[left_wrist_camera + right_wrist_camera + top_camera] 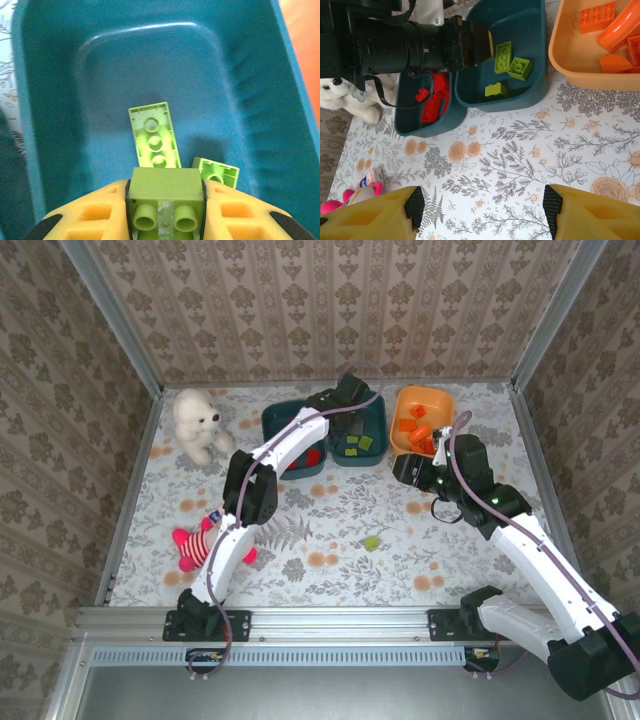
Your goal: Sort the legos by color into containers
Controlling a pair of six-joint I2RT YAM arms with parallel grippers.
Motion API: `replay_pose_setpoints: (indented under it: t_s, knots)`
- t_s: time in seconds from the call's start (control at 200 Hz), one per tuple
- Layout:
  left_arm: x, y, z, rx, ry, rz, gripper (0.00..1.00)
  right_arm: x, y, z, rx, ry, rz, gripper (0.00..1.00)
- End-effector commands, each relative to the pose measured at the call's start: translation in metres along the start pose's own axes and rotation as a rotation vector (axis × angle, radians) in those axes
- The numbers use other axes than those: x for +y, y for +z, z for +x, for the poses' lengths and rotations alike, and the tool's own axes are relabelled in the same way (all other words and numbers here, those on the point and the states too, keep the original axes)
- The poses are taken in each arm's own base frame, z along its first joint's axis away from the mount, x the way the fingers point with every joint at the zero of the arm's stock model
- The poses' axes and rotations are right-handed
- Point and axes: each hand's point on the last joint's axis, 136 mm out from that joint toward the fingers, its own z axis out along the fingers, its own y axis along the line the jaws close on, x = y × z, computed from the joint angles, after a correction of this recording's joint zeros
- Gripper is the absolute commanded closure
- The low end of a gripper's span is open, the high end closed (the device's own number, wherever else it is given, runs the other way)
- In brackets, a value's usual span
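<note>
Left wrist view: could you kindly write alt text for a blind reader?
The left gripper clamps a light green brick over a dark teal tub. Inside lie a long green brick and a smaller green brick; an orange tub shows at upper right.

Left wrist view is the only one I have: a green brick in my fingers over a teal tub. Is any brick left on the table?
Observer: Yes, one light green brick lies alone on the table, between the two arms.
Operator: Is the right gripper busy?
Observer: No, the right gripper is open and holds nothing, above the table.
Operator: Where are the red bricks?
Observer: The red bricks are in the other teal tub, left of the tub below your held brick.
</note>
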Motion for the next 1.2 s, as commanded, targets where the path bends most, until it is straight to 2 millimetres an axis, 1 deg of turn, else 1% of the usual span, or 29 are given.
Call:
replay_pose_setpoints:
  t_s: [0.0,0.28,0.48,0.65,0.725,0.78,0.87,0.895,0.945,1.09,1.14,1.195]
  knots:
    - [0.016,0.005,0.008,0.012,0.031,-0.113,0.77,-0.004,-0.002,0.006,0.016,0.022,0.005,0.33]
    - [0.017,0.015,0.028,0.059,0.082,-0.177,0.77,-0.007,0.001,0.007,0.024,0.033,0.007,0.33]
    - [0.017,0.017,0.034,0.061,0.154,-0.233,0.76,-0.011,0.003,0.011,0.037,0.043,0.009,0.33]
    - [0.023,0.017,0.039,0.064,0.216,-0.313,0.75,-0.012,0.004,0.011,0.04,0.049,0.006,0.33]
    - [0.025,0.017,0.041,0.071,0.219,-0.325,0.72,-0.012,0.005,0.012,0.041,0.052,0.007,0.33]
    - [0.025,0.017,0.041,0.074,0.221,-0.324,0.67,-0.013,0.005,0.013,0.044,0.055,0.006,0.32]
    - [0.023,0.014,0.038,0.066,0.213,-0.319,0.62,-0.013,0.005,0.013,0.045,0.059,0.007,0.32]
    - [0.022,0.012,0.036,0.06,0.209,-0.315,0.59,-0.013,0.005,0.013,0.046,0.06,0.007,0.32]
    - [0.02,0.007,0.03,0.047,0.201,-0.31,0.57,-0.013,0.005,0.014,0.048,0.059,0.006,0.32]
    - [0.017,-0.009,0.013,0.002,0.179,-0.302,0.56,-0.014,0.006,0.014,0.05,0.062,0.006,0.32]
    - [0.016,-0.014,0.008,-0.014,0.175,-0.3,0.53,-0.013,0.006,0.015,0.051,0.06,0.005,0.32]
    - [0.015,-0.02,0.003,-0.03,0.169,-0.297,0.53,-0.013,0.006,0.015,0.052,0.061,0.004,0.32]
